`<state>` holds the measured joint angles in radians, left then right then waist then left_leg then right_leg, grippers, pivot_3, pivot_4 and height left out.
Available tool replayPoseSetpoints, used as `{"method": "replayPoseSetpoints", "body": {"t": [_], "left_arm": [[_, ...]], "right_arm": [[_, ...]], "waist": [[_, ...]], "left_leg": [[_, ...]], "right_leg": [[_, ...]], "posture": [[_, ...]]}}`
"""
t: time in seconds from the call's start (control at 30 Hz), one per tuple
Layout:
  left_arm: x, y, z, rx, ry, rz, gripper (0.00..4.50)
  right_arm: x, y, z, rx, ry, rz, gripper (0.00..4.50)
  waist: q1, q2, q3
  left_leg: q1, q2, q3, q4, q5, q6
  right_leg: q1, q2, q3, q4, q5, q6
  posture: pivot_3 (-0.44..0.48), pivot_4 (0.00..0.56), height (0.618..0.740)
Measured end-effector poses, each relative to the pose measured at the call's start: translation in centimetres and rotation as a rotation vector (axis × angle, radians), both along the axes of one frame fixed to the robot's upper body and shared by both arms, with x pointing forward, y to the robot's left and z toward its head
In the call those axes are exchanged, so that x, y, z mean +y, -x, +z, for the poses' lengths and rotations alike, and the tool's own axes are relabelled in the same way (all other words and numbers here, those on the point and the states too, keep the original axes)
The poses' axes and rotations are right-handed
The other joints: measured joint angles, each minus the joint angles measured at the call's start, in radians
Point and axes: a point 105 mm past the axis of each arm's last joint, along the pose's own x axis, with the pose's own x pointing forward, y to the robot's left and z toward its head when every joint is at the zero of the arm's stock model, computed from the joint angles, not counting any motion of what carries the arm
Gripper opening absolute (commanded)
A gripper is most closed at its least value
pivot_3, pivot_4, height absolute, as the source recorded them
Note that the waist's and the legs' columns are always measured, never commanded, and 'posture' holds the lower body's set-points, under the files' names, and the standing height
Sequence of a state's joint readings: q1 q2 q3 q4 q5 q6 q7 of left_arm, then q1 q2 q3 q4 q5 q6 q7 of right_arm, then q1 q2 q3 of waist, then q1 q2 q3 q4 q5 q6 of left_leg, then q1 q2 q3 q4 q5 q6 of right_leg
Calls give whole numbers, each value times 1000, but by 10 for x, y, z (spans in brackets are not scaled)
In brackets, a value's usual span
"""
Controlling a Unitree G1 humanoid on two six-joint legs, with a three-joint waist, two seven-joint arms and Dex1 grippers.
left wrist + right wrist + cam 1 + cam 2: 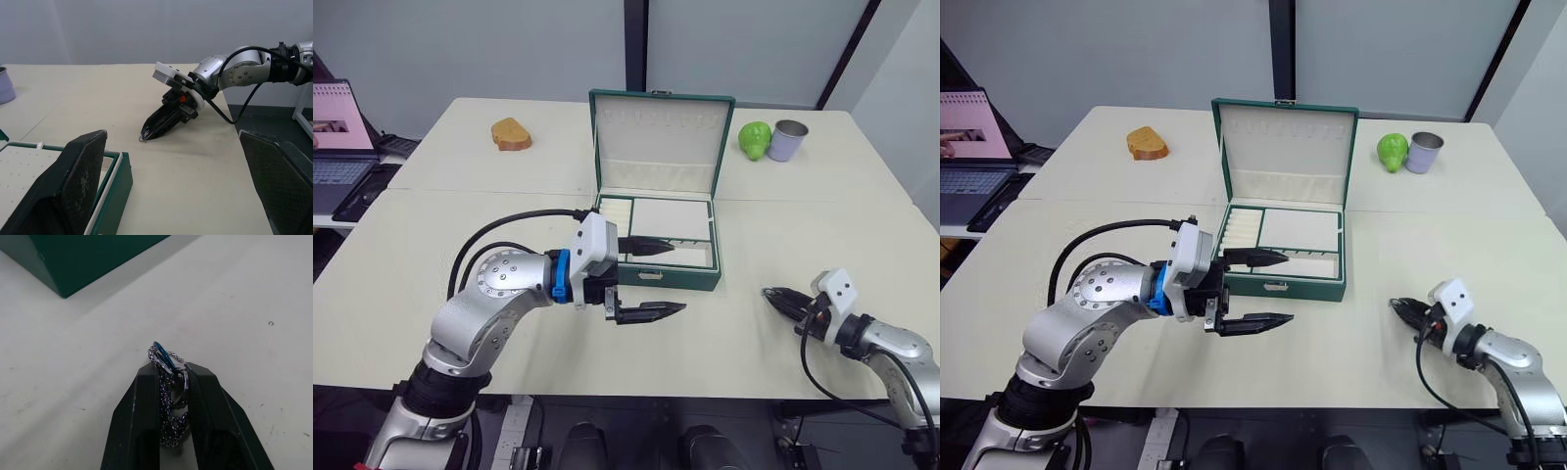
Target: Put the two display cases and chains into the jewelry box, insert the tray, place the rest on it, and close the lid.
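Note:
The dark green jewelry box stands open at the table's middle, its cream-lined lid upright. Inside lies the tray, with its ribbed ring-roll on the left. My left gripper is open at the box's front left corner, one finger over the front rim and the other in front of the wall. My right gripper rests low on the table to the right of the box. It is shut on the rest, a silvery tangle of rings and links. The display cases are out of view.
At the back of the table lie a piece of bread on the left and a green pear beside a tin can on the right. A laptop sits on a side desk at far left.

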<state>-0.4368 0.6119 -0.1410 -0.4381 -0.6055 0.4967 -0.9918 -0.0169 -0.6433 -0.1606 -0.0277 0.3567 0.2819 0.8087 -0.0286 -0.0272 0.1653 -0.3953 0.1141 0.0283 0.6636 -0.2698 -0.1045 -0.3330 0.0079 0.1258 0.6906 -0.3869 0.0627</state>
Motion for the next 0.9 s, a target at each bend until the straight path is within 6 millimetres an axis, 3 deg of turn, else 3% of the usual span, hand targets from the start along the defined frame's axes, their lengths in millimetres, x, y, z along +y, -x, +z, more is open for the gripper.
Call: {"method": "replayPoseSetpoints", "body": {"t": [0.17,0.47,0.7,0.9], "left_arm": [[0,0,0,1,1,1,4500],[3,-2,-1,8,18,35,4500],[32,-10,-4,22,87,251,4500],[60,-5,-8,33,132,454,4500]], "right_arm": [[6,1,19,-21,-21,41,473],[24,-5,71,-108,-20,136,473],[57,-15,122,-189,-47,274,473],[88,-30,144,-210,-72,394,473]], "waist": [[0,2,1],[0,2,1],[-4,2,1],[-4,3,1]], "left_leg": [[0,0,0,0,0,0],[-1,0,0,0,0,0],[-1,0,0,0,0,0],[-1,1,0,-1,0,0]], "right_leg": [[0,0,0,0,0,0],[-1,0,0,0,0,0],[-2,0,1,0,0,0],[-3,0,0,0,0,0]], "posture": [[0,150,740],[0,150,740],[0,150,740],[0,150,740]]}}
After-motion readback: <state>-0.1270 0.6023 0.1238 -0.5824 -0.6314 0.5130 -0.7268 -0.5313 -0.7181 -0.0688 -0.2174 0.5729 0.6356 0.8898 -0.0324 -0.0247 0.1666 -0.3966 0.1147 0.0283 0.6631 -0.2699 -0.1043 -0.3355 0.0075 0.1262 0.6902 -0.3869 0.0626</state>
